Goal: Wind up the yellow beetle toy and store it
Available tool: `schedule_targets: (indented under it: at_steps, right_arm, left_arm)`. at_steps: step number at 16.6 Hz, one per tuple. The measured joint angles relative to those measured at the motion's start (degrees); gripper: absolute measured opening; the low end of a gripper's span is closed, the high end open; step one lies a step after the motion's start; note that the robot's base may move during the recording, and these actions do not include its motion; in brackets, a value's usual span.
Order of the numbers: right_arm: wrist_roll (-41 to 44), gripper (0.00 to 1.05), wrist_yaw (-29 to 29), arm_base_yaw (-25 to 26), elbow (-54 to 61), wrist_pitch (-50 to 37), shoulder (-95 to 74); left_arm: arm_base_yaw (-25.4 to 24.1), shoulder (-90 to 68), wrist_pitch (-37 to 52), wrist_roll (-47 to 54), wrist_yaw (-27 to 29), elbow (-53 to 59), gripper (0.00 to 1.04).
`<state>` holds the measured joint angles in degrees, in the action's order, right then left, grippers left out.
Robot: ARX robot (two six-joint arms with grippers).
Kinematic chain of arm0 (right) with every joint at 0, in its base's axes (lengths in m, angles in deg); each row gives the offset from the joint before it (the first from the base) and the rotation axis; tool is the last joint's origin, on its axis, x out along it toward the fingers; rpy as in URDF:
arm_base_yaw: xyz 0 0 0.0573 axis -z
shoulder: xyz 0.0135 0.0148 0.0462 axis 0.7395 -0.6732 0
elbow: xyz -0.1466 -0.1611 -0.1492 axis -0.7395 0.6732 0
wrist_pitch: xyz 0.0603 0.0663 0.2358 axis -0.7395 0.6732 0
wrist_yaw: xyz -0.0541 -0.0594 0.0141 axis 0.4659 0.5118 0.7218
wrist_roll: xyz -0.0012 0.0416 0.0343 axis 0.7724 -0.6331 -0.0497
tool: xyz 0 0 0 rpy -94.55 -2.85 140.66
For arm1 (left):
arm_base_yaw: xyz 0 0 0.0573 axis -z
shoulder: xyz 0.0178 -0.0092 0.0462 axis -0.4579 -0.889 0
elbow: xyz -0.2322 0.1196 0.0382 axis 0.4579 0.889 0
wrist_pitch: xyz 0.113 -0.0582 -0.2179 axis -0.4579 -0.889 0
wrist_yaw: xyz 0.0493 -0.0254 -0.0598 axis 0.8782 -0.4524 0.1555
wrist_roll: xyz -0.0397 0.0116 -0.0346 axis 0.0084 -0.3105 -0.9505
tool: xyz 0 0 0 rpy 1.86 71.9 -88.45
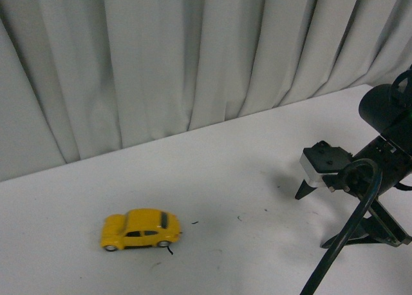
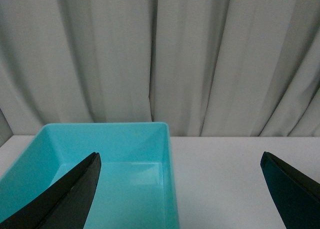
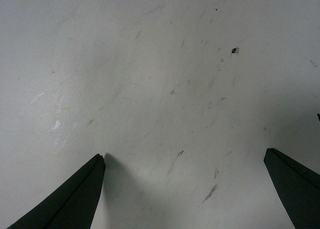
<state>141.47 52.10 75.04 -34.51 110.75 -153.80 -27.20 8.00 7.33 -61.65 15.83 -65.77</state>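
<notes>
The yellow beetle toy (image 1: pixel 141 229) stands on its wheels at the front left of the white table (image 1: pixel 244 172), side-on in the front view. My right gripper (image 1: pixel 313 219) is at the right, well apart from the toy, pointing down at the table. In its wrist view the right gripper (image 3: pixel 184 154) is open over bare, scuffed table, nothing between the fingers. My left gripper (image 2: pixel 180 159) does not show in the front view. Its wrist view has it open and empty at the right edge of a teal bin (image 2: pixel 100 139). The toy is in neither wrist view.
A grey pleated curtain (image 1: pixel 193 57) hangs along the far edge of the table. The open teal bin sits against the curtain side, with white table (image 2: pixel 240 179) beside it. A black cable (image 1: pixel 341 243) curves up from the right arm.
</notes>
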Motion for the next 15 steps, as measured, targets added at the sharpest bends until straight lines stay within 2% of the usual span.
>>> schedule_targets:
  at_steps: [12,15]
  right_arm:
    - [-0.61,0.98,-1.55,-1.99,-0.37,-4.46,0.68]
    - [-0.57,0.98,-5.16,-4.26,-3.21,-7.17,3.23]
  left_arm:
    - [0.00,0.00,0.02,0.00,0.02,0.00,0.98]
    - [0.00,0.00,0.02,0.00,0.02,0.00,0.98]
